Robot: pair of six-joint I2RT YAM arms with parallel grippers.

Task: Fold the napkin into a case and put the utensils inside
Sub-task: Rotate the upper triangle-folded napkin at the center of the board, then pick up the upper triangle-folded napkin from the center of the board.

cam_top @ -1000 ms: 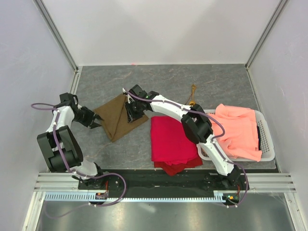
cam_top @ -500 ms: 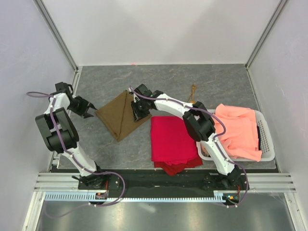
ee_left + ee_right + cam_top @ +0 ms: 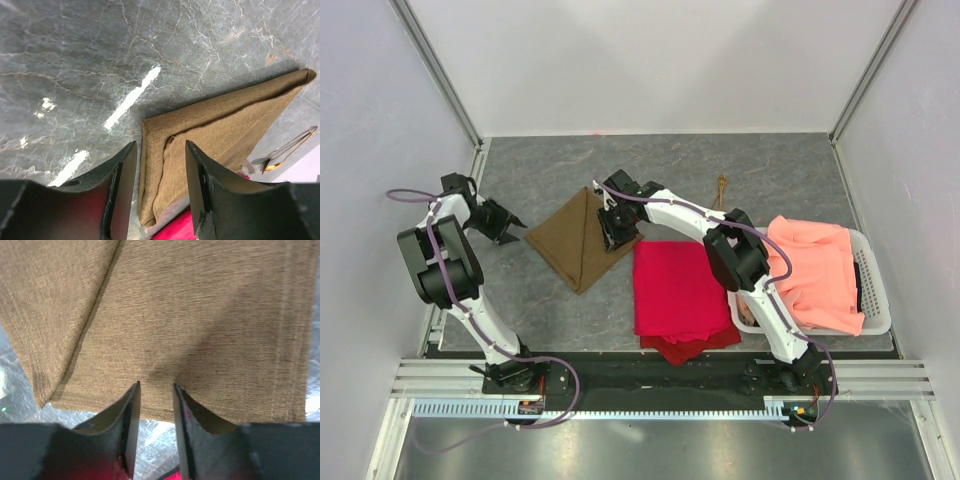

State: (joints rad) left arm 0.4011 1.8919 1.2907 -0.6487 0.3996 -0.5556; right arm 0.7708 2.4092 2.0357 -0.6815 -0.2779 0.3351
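Top external view: you have the olive-brown fabric napkin (image 3: 582,243) folded flat mid-table but, by the look of it, no case yet; thin gold metal utensils (image 3: 721,190) lie well apart to the right of it, unplaced; left gripper (image 3: 160,145) and right gripper (image 3: 156,385) both released, empty.

Left arm (image 3: 440,262) reaching forward from its base, left gripper (image 3: 510,222) fingers apart, empty. Right arm (image 3: 680,212) stretched forward-left, right gripper (image 3: 617,232) pointing down, fingers narrowly parted.

The napkin (image 3: 200,315) is matt, coarsely woven cloth. The table (image 3: 75,60) looks like smooth veined stone with a faint sheen; the utensils (image 3: 274,164) are shiny gold metal.
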